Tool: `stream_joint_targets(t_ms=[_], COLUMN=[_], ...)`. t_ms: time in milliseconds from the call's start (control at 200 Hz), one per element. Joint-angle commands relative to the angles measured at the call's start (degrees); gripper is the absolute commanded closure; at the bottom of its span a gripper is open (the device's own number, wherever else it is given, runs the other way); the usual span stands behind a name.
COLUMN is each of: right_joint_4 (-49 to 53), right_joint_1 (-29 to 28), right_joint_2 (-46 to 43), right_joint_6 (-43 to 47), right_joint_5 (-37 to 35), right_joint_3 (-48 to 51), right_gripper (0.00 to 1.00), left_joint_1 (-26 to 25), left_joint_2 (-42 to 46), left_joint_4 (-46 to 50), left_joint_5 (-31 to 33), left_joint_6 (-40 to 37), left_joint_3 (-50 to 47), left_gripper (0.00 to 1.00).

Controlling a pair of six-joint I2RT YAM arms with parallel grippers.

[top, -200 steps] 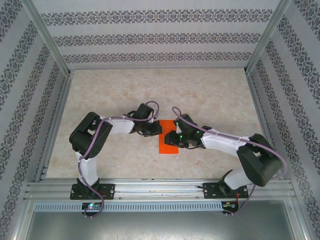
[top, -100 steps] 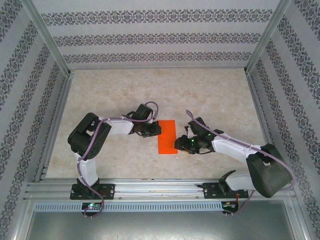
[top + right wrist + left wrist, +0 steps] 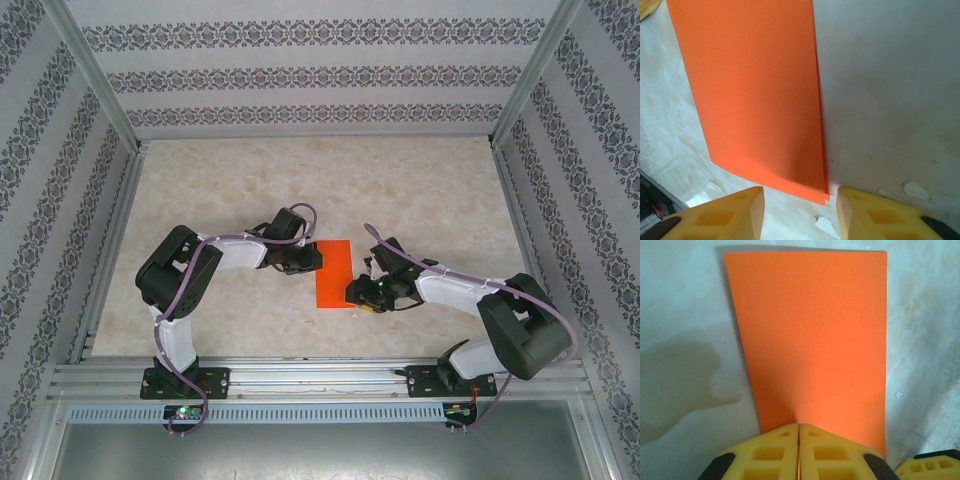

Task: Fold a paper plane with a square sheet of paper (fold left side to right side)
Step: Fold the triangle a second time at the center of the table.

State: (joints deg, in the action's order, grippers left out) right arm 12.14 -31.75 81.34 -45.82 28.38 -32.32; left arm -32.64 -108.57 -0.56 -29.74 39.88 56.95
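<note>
Square sheet of paper (image 3: 334, 274) lies mid-table, between the two grippers. It is thin, matte, bright orange-red and unmarked. Its outline is a narrow rectangle, long axis running away from the arm bases.

In the right wrist view (image 3: 750, 90) two layers show. A sliver of the lower layer peeks out along one long edge and at the near corner, so the edges are nearly flush but not quite.

Left gripper (image 3: 310, 258) sits at the sheet's left long edge. Its yellow ribbed fingers (image 3: 775, 450) are closed tight, and a thin orange line shows in the seam, so it looks pinched on that edge. The paper (image 3: 810, 335) bows slightly towards the pinch, with shading fanning out from the tips.

Right gripper (image 3: 358, 292) is at the sheet's near right corner with jaws parted and nothing held. In its wrist view (image 3: 800, 210) that corner sits in the gap between the two blocky yellow fingers (image 3: 725, 212). I can't tell whether the tips touch the paper.

Table (image 3: 250, 180) is pale, marble-like and mottled. It has a few small white chips (image 3: 912, 190) just off the sheet's near corner.
</note>
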Motion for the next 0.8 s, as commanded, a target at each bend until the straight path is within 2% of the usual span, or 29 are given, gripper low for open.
stream_joint_targets(t_ms=[0,420,799], right_joint_4=[-2.7,-8.4,-9.1], right_joint_1=[-0.9,-0.2,1.8], right_joint_2=[1.2,0.8,2.6], right_joint_6=[-1.0,-3.6,-0.7], right_joint_5=[1.2,2.8,4.3], right_joint_3=[0.1,0.9,-1.1], right_gripper=[0.59,0.61,0.6], left_joint_1=[-0.7,-0.7,-0.7], left_joint_2=[0.5,0.7,1.0], left_joint_4=[2.8,2.7,2.5], left_joint_5=[1.9,1.8,1.8], left_joint_6=[-1.1,-1.2,-1.4], left_joint_3=[-1.5,-1.6,-1.8], left_gripper=[0.9,0.9,0.9])
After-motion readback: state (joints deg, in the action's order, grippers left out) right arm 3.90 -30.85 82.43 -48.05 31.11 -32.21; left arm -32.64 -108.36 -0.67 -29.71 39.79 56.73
